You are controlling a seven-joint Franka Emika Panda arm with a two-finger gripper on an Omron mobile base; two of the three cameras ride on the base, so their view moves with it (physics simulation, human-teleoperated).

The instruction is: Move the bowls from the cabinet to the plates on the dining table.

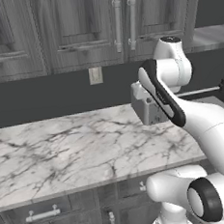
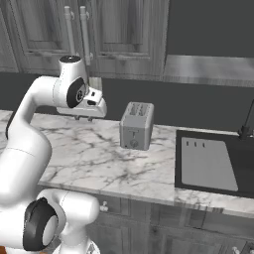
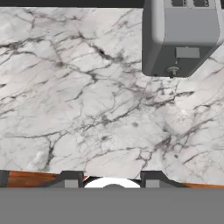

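Observation:
The cabinet [image 1: 84, 27] hangs above the counter with its dark grey doors shut and two long silver handles side by side [image 2: 77, 30]. The bowls are hidden. The plates and the dining table are out of view. My gripper [image 2: 85, 118] hovers over the marble counter below the cabinet, left of a toaster, and points down. In the hand view the gripper [image 3: 111, 181] is open, its two dark fingertips [image 3: 72, 180] standing apart with nothing between them.
A grey toaster [image 2: 136, 125] stands on the marble counter [image 1: 64, 152] near the back wall. A dark built-in sink [image 2: 208, 163] with a faucet [image 2: 246, 124] lies to the right. A wall socket [image 1: 95, 75] sits under the cabinet. Drawers run below the counter edge.

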